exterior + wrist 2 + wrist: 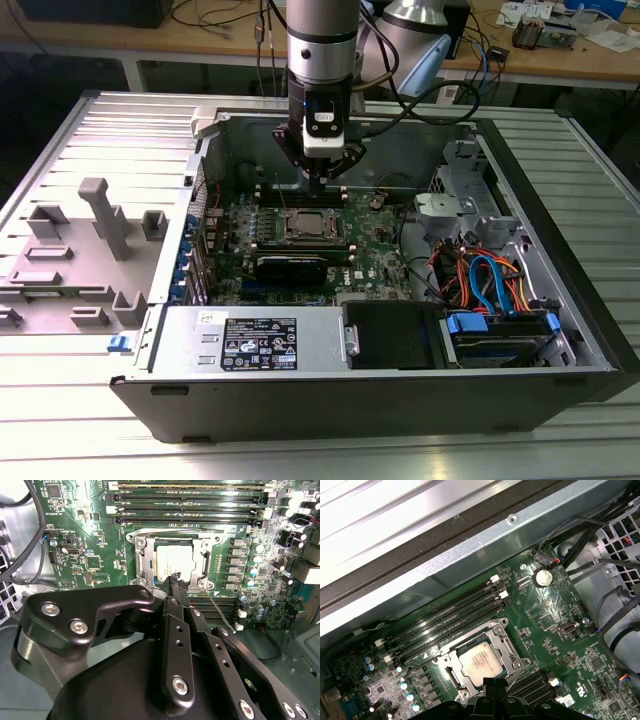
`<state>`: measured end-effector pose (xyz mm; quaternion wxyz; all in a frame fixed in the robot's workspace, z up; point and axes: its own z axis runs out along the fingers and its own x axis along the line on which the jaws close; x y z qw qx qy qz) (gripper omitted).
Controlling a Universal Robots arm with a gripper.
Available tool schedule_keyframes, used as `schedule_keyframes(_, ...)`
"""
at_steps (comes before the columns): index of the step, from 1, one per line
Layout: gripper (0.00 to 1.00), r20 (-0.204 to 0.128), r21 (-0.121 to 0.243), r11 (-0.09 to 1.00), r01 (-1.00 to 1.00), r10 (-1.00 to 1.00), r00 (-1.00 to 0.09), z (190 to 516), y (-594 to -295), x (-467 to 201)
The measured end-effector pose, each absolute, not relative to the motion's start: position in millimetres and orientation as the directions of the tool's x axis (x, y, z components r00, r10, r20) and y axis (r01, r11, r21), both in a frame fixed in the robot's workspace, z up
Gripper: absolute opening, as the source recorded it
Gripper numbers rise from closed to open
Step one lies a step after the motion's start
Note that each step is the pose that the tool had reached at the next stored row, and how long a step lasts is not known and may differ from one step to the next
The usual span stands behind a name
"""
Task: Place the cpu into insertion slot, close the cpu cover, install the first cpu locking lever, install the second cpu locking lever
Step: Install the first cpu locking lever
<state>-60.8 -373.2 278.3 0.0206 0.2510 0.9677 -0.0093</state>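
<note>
Holding the claw point(175, 578) pressed together beside the cpu cover point(141, 555), I saw the cpu point(172, 562) seated in the insertion slot point(150, 569). The locking lever point(216, 606), I judged, wanted slow, steady pressure.

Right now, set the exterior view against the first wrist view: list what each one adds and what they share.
Exterior view adds: the whole open computer case, the grey plastic fixtures on the exterior view's left, the blue and orange cables, and the arm above the board. First wrist view adds: the white latches at the memory slots' ends and the row of capacitors. Both share: the cpu framed by the cpu cover, with the gripper near it.
</note>
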Motion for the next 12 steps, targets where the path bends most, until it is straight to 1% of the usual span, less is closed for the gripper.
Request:
schedule_keyframes(4, 0.11, -0.044, -0.008, 0.882, 0.472, 0.471, -0.881, 278.3, -373.2, -60.8)
schedule_keyframes(9, 0.11, -0.044, -0.008, 0.940, 0.340, 0.340, -0.939, 278.3, -373.2, -60.8)
schedule_keyframes(12, 0.11, -0.044, -0.008, 0.945, 0.327, 0.326, -0.944, 279.5, -373.2, -60.8)
